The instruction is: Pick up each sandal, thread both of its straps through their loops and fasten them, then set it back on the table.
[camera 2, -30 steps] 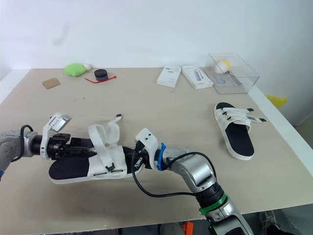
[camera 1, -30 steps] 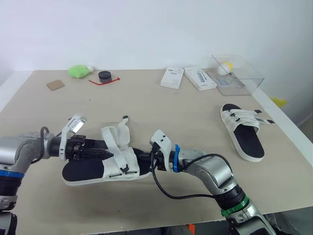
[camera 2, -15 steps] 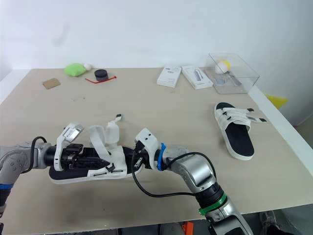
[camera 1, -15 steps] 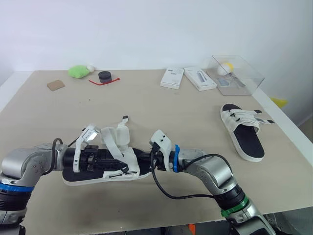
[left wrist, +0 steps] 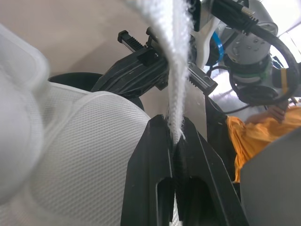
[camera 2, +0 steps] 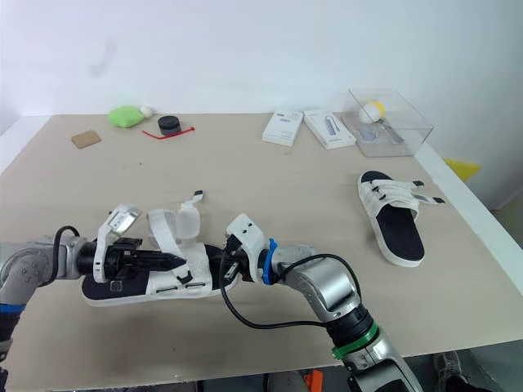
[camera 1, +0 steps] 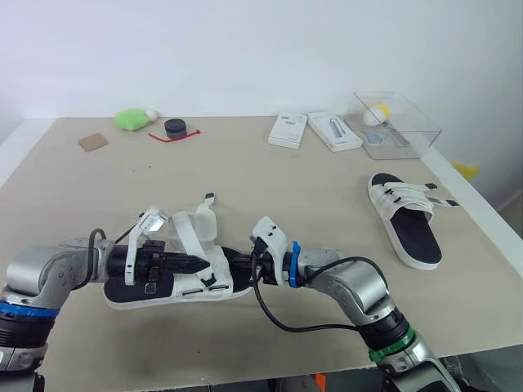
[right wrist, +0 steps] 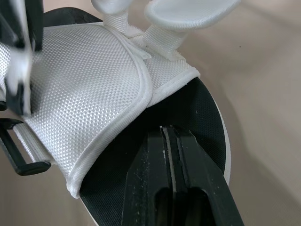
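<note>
Sandal strap (left wrist: 178,84) pinched between left fingers (left wrist: 150,179), right fingers (right wrist: 146,188) over sole (right wrist: 207,122)

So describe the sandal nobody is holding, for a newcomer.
On the beige table, look near the right edge, in front of the clear box. That sandal lies alone with straps flat across it; the other sandal sits between the left claw and the right claw, straps sticking up.

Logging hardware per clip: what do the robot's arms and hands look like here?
Silver-grey metal arms. The left hand and right hand each have two black fingers behind a white bracket. The right arm carries a blue ring, green band and looping black cable; the left arm a blue band.
</note>
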